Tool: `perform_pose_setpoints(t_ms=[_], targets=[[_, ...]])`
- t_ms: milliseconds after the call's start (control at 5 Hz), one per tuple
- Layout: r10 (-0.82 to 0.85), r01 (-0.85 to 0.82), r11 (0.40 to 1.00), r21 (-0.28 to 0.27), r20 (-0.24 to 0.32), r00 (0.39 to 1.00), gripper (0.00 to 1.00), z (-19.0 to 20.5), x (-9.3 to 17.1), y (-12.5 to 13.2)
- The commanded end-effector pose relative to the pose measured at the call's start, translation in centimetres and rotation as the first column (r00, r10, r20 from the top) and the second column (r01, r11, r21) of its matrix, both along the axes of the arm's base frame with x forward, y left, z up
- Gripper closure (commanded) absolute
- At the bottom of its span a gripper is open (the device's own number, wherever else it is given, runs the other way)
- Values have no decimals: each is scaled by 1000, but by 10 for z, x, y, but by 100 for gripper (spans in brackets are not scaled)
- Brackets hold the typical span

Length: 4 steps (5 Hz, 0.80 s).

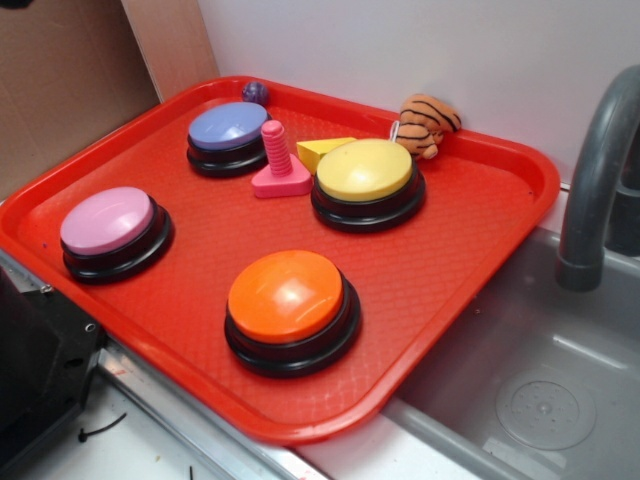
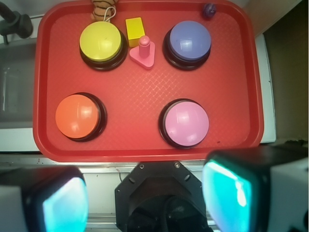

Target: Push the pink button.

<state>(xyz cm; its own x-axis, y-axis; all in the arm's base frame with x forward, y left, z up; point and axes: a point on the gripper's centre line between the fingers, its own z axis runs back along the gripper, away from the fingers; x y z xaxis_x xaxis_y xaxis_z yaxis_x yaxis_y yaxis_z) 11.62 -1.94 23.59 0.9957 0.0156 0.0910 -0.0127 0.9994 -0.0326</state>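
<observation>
Pink button [image 1: 108, 220] sits untouched on red tray [image 1: 480, 260].

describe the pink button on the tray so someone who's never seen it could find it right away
On the red plastic tray, four big round dome buttons sit on black bases. The pale pink-mauve one shares the front row with the orange one, and is far bigger than the small bright pink screw toy.

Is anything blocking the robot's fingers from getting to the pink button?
Nothing visible is. In the wrist view the fingers hang above the tray's near edge, and the pink button sits just past it with only bare tray between. The yellow and blue buttons and the toys lie farther away.
</observation>
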Motion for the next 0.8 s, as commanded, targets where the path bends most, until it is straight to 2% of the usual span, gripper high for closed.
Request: perform_pose_setpoints(t_ms=[0,200,400,600], targets=[[0,0,1000,0,0,1000,0,0,0,0],[68,-58,994,93,-106,992,0,-50,50,50],[-13,23,994,103,-99,995,0,-98,74,78],[-101,106,989,105,-58,993,0,-131,67,91]])
